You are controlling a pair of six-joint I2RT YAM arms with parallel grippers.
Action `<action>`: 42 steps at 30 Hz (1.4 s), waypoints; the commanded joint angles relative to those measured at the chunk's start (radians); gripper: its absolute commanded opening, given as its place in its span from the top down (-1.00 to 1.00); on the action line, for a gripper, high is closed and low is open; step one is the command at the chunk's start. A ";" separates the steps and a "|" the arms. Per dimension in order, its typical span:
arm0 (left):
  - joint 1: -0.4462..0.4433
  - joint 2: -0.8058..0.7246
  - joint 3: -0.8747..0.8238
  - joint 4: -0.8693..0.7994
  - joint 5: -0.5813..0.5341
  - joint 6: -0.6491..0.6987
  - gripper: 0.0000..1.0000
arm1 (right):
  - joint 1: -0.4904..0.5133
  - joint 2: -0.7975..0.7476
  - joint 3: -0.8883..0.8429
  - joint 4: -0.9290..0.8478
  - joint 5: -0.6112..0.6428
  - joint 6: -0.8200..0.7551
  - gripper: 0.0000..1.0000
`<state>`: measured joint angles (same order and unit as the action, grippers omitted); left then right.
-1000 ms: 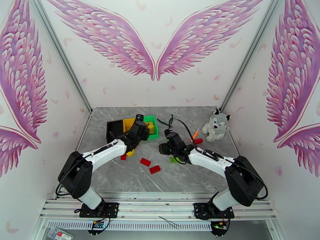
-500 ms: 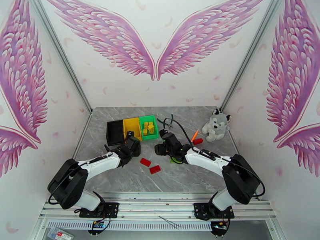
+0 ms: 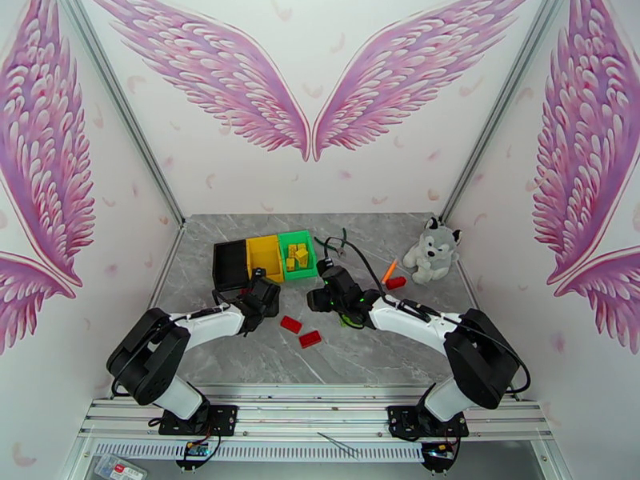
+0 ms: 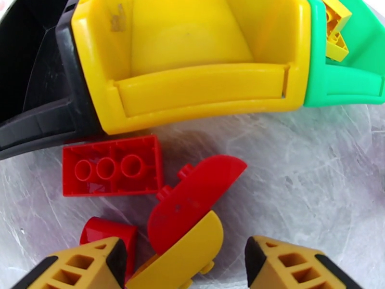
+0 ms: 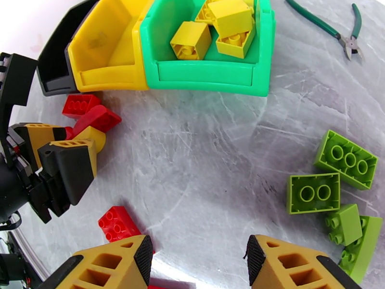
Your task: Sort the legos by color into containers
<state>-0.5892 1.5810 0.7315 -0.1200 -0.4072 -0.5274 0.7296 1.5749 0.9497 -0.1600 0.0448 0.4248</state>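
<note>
Three bins stand in a row: black [image 3: 230, 266], yellow [image 3: 264, 256] [image 4: 192, 83] and green [image 3: 298, 254] [image 5: 211, 73]. Yellow bricks [image 5: 226, 25] lie in the green bin. My left gripper [image 3: 260, 296] [image 4: 185, 261] is open, low over the table before the yellow bin, with a curved yellow piece [image 4: 185, 254] between its fingers. Red bricks [image 4: 110, 164] and a curved red piece [image 4: 192, 198] lie just ahead of it. My right gripper [image 3: 322, 296] [image 5: 197, 261] hangs open over bare table. Lime green bricks [image 5: 346, 157] lie to its right and a red brick [image 5: 118, 222] to its left.
Two red bricks [image 3: 290, 324] sit mid-table toward the front. Green-handled pliers [image 5: 332, 27] lie to the right of the green bin. An orange stick [image 3: 390, 270], another red brick [image 3: 395, 282] and a plush husky [image 3: 432, 250] are at the right.
My left gripper has drawn back from over the bins and dropped to the table in front of them. The right gripper has edged slightly left.
</note>
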 commanded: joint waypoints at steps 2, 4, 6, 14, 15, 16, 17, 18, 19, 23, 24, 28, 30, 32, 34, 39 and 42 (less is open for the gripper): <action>0.003 0.016 -0.023 0.025 0.027 -0.003 -0.37 | 0.010 -0.015 -0.005 -0.001 0.020 0.002 -0.17; 0.000 0.016 -0.027 0.033 0.048 0.000 -0.33 | 0.010 -0.015 -0.006 0.000 0.021 0.001 -0.17; -0.010 0.014 -0.027 0.033 0.061 0.001 -0.29 | 0.010 -0.014 -0.009 0.001 0.024 0.002 -0.17; -0.040 0.040 0.000 0.014 0.040 0.007 -0.09 | 0.010 -0.010 -0.012 0.010 0.030 0.005 -0.16; -0.040 0.054 0.006 0.010 0.030 0.006 -0.09 | 0.010 -0.009 -0.012 0.010 0.030 0.005 -0.16; -0.039 0.067 0.013 0.005 0.021 0.006 -0.09 | 0.010 -0.009 -0.012 0.008 0.031 0.004 -0.16; -0.039 0.077 0.019 0.005 0.015 0.006 -0.09 | 0.010 -0.011 -0.012 0.008 0.032 0.003 -0.15; -0.039 0.090 0.027 0.001 0.005 0.006 -0.10 | 0.010 -0.012 -0.014 0.007 0.033 0.003 -0.16; -0.039 0.102 0.035 -0.002 -0.005 0.003 -0.11 | 0.010 -0.012 -0.015 0.007 0.034 0.002 -0.16; -0.034 0.138 0.057 0.006 -0.019 0.001 -0.11 | 0.010 -0.013 -0.019 0.010 0.040 0.002 -0.15; -0.034 0.146 0.065 0.007 -0.018 0.003 -0.10 | 0.010 -0.013 -0.020 0.010 0.041 0.000 -0.15; -0.034 0.160 0.090 0.004 -0.018 0.008 0.05 | 0.008 -0.015 -0.023 0.005 0.052 0.000 -0.14; -0.032 0.162 0.098 -0.004 -0.022 0.009 0.18 | 0.008 -0.018 -0.025 0.002 0.063 0.000 -0.13; -0.034 0.155 0.105 -0.018 -0.014 0.012 0.34 | 0.008 -0.024 -0.030 0.002 0.081 0.006 -0.11; -0.042 0.135 0.108 -0.023 0.003 0.019 0.48 | 0.006 -0.031 -0.034 -0.002 0.105 0.012 -0.09; -0.051 0.060 0.120 -0.013 0.122 0.056 0.63 | -0.011 -0.029 -0.035 -0.007 0.124 0.030 -0.03; -0.049 0.024 0.157 -0.022 0.157 0.080 0.64 | -0.026 -0.027 -0.036 -0.003 0.116 0.041 -0.01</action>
<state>-0.6357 1.6646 0.8261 -0.1333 -0.3099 -0.4828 0.7189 1.5711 0.9241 -0.1604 0.1387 0.4416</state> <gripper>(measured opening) 0.278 0.507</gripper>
